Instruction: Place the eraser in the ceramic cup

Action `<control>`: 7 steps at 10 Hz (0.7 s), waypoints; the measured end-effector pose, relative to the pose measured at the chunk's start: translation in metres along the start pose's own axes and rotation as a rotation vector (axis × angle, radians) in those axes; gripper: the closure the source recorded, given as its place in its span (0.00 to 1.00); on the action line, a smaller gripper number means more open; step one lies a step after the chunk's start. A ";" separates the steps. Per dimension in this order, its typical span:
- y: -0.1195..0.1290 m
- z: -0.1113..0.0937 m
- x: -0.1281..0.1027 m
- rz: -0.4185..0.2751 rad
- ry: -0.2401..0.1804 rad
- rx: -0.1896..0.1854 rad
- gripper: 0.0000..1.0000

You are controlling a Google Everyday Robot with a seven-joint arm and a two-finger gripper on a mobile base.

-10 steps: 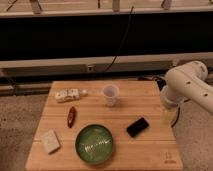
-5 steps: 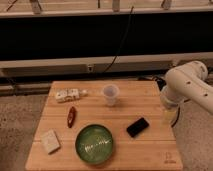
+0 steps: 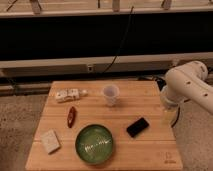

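Front-right of ceramic cup [image 3: 111,94], eraser [image 3: 137,127]: flat on table [image 3: 150,95], untouched, free for a grasp from above.
Gripper [image 3: 168,116]: right of ceramic cup, at table edge, spread wide, empty, likely poised to approach.
Mouth of ceramic cup: upward, unobstructed, ready to receive.

No text, label, brand or number can be read anywhere in the view. A small dark mark [image 3: 170,161] is printed on the wooden table [image 3: 131,156] near its corner at 5 o'clock, but its characters cannot be made out. The gripper [image 3: 169,117] is seen at 3 o'clock of the table, hanging at its edge, and nothing legible is carried on it.
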 end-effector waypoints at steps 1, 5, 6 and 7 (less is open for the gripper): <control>0.001 0.001 -0.001 -0.003 0.001 -0.001 0.20; 0.021 0.029 -0.037 -0.059 -0.006 -0.022 0.20; 0.024 0.031 -0.038 -0.071 -0.004 -0.024 0.20; 0.027 0.034 -0.039 -0.081 -0.005 -0.026 0.20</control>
